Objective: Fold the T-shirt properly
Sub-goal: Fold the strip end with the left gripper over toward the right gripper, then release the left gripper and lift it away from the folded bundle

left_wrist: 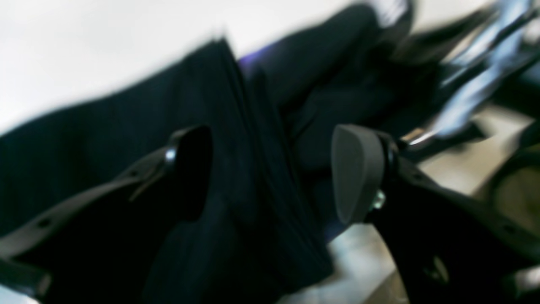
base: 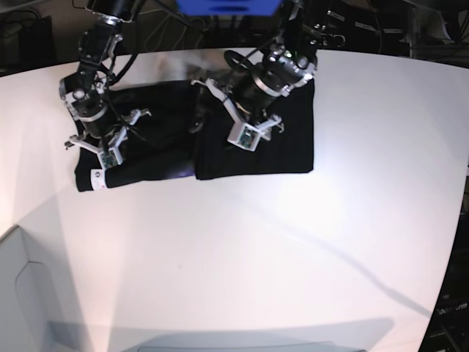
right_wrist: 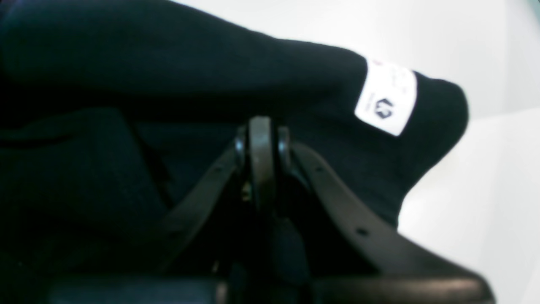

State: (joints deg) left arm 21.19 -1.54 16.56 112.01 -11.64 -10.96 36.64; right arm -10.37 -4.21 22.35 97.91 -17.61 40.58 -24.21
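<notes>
The black T-shirt (base: pixel 289 143) lies partly folded on the far part of the white table (base: pixel 256 242). In the blurred left wrist view, my left gripper (left_wrist: pixel 274 173) is open, with a raised ridge of the T-shirt (left_wrist: pixel 126 126) between its fingers. In the base view it (base: pixel 238 106) hovers over the shirt's middle. My right gripper (right_wrist: pixel 261 131) is shut, its tips above the shirt's black cloth (right_wrist: pixel 126 63) near a white label (right_wrist: pixel 386 99). In the base view it (base: pixel 102 132) is at the shirt's left end. The printed graphic is hidden.
A pale grey box (base: pixel 22 293) stands at the front left corner. The table's curved right edge (base: pixel 458 220) borders dark floor. Cables and dark equipment sit behind the far edge (base: pixel 352 29).
</notes>
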